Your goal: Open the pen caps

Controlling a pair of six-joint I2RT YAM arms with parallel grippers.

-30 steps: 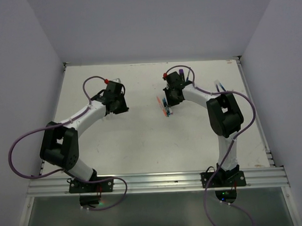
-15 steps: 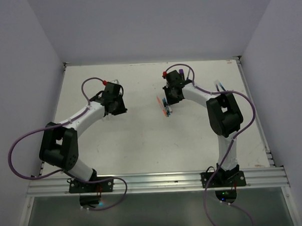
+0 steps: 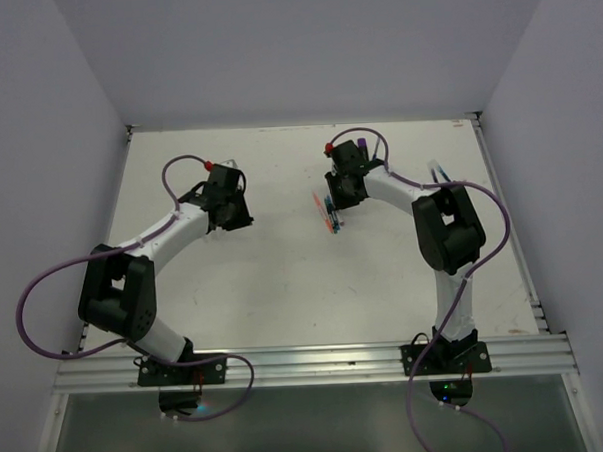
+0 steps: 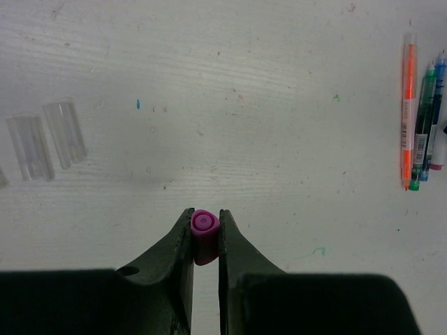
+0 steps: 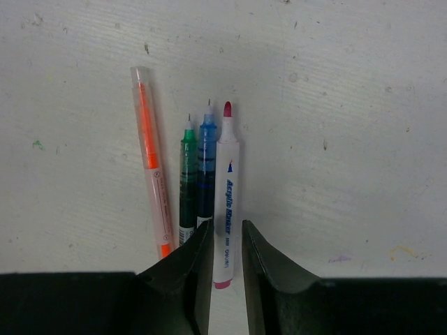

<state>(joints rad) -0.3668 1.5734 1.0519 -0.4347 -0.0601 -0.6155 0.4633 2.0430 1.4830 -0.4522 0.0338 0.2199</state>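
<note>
In the left wrist view my left gripper (image 4: 204,213) is shut on a stubby purple marker cap (image 4: 203,237), held above the bare white table. In the top view it (image 3: 236,211) is left of centre. My right gripper (image 5: 227,225) is opening over the tail of a white acrylic marker (image 5: 228,188) whose pink tip is bare. The marker lies beside an uncapped blue pen (image 5: 207,167), an uncapped green pen (image 5: 187,178) and an orange pen (image 5: 154,174) with its clear cap on. In the top view the right gripper (image 3: 342,196) is over this pen row (image 3: 329,215).
Two clear plastic caps (image 4: 45,143) lie on the table at the left of the left wrist view, and the pen row (image 4: 421,118) shows at its right edge. The white table (image 3: 284,277) has a raised rim and grey walls around it.
My left arm has drawn slightly back and left with the purple cap. My right gripper has shifted a little at the pens.
</note>
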